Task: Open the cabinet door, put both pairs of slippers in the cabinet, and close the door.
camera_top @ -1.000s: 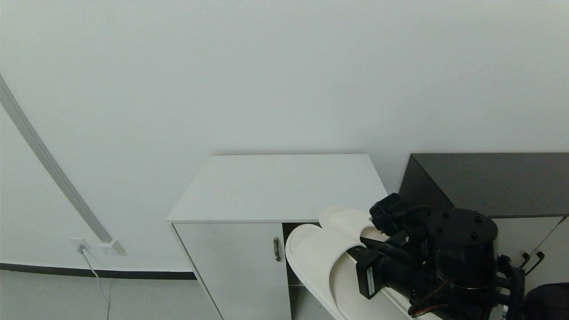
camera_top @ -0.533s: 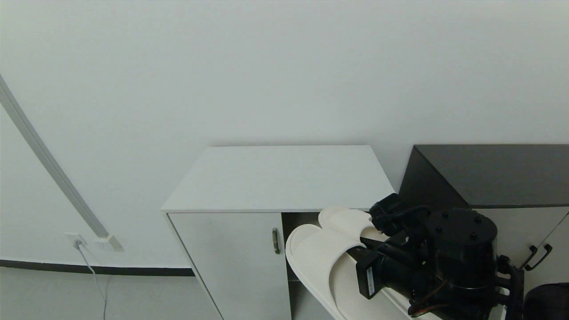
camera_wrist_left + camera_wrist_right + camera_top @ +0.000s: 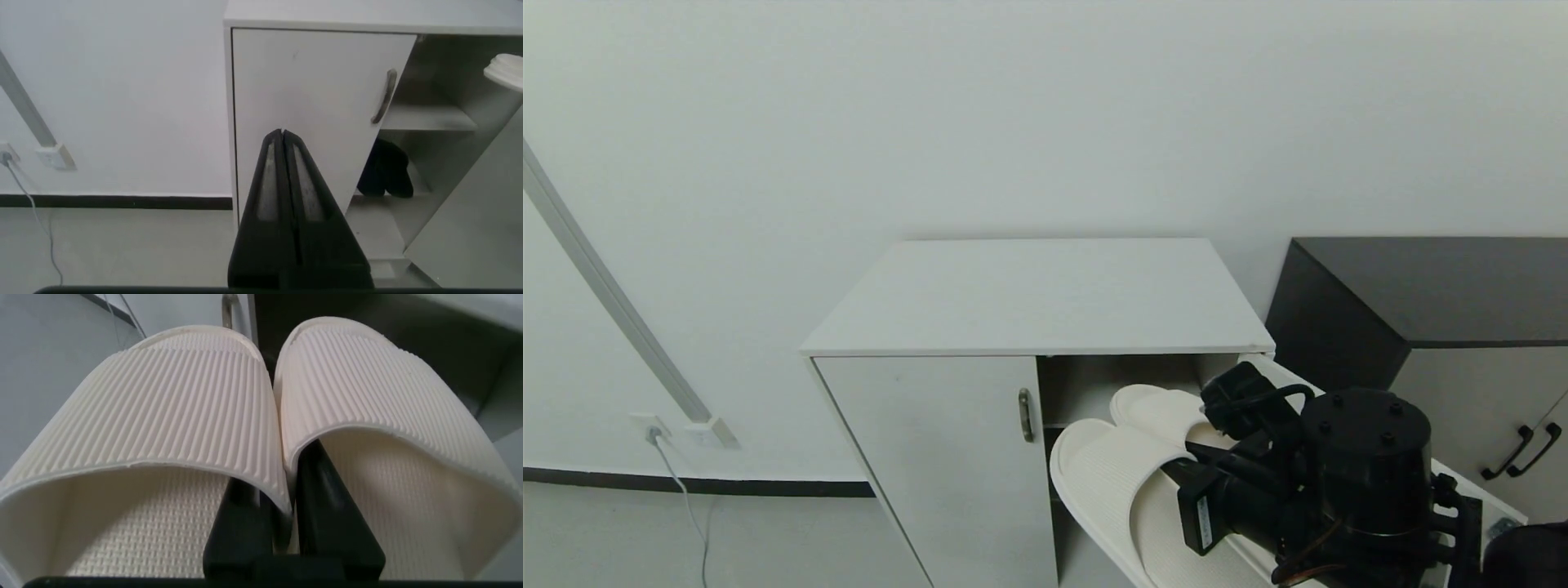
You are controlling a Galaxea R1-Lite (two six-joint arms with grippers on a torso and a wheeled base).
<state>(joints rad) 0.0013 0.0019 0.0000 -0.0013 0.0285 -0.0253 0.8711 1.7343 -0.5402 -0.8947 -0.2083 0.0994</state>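
A pair of white ribbed slippers (image 3: 1119, 482) (image 3: 188, 416) lies side by side in my right gripper (image 3: 1188, 457) (image 3: 278, 531), which is shut on their touching inner edges. Their toes point at the open right half of the white cabinet (image 3: 1037, 294), just in front of the opening. The cabinet's left door (image 3: 931, 457), with a metal handle (image 3: 1024, 415), is closed; the right door (image 3: 1274, 367) (image 3: 482, 220) is swung outward. A dark pair of slippers (image 3: 388, 170) sits inside on a lower shelf. My left gripper (image 3: 283, 188) hangs shut and empty, low in front of the closed door.
A dark-topped cabinet (image 3: 1421, 286) with black handles stands right of the white one, just beyond the open door. A wall socket with a cable (image 3: 649, 429) is low on the wall to the left, under a slanted grey conduit. Bare floor lies before the cabinet.
The head view has shifted: the cabinet sits higher in the picture and more of its open compartment and open door shows. The right gripper still holds the white slippers the same way.
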